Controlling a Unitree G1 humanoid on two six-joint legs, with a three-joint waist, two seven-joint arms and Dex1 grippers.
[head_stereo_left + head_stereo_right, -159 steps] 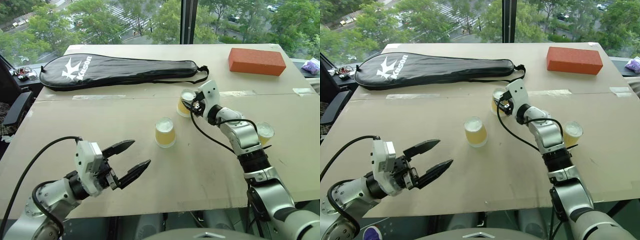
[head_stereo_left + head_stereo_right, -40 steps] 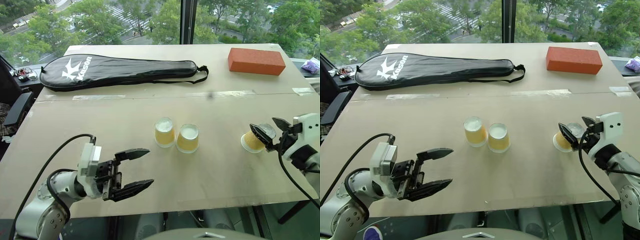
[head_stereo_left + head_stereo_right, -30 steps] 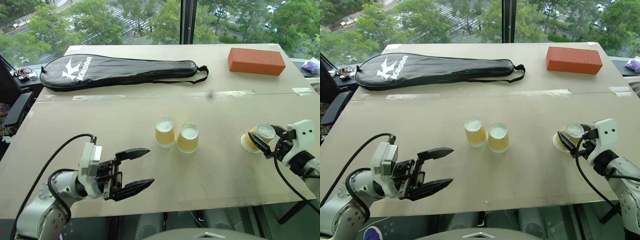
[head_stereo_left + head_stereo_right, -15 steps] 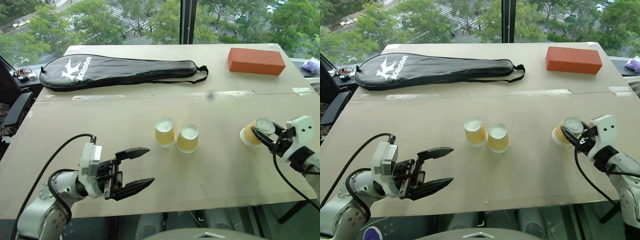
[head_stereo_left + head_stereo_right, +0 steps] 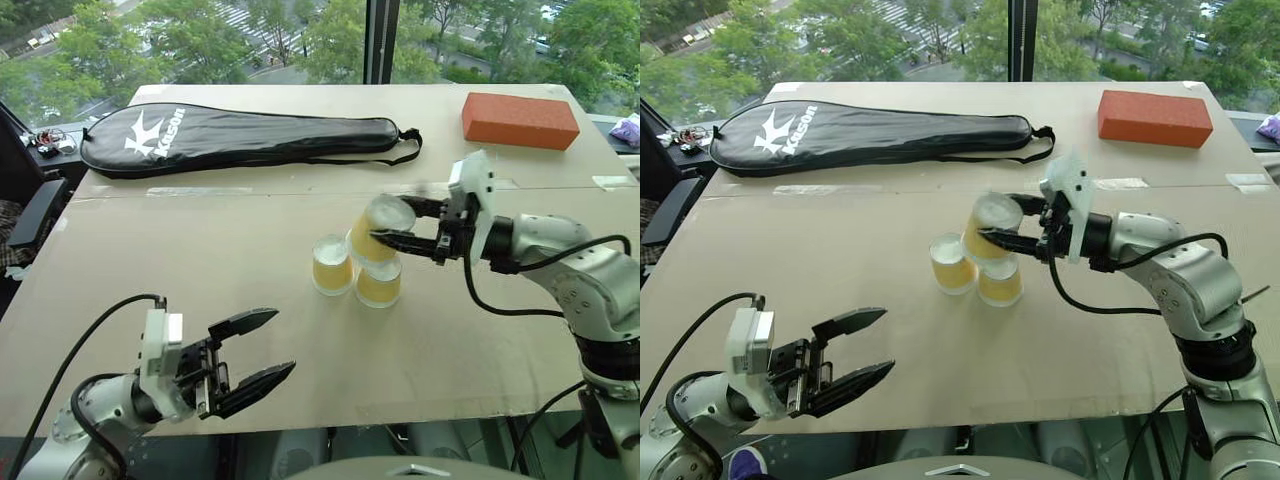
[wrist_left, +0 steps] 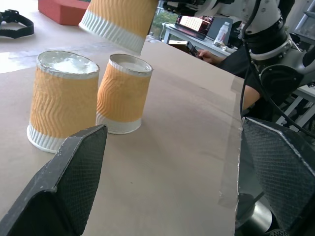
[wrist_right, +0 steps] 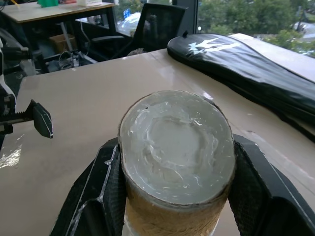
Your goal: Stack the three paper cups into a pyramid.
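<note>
The placing step is in hand. The right claw [image 5: 400, 228] is clamped on the third cup [image 5: 375, 229], holding it tilted in the air just above the two base cups [image 5: 355, 272], which stand inverted and side by side at desk [image 5: 200, 240] centre. The carried cup sits toward their 1 o'clock. Next it needs levelling and lowering onto both bases. The left claw [image 5: 250, 350] gapes wide, empty, at 7 o'clock.

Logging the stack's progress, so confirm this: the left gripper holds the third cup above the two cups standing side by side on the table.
Wrong arm. The right gripper holds the third cup above the two cups standing side by side on the table, as the left eye view shows. The left gripper is open and holds nothing.
</note>
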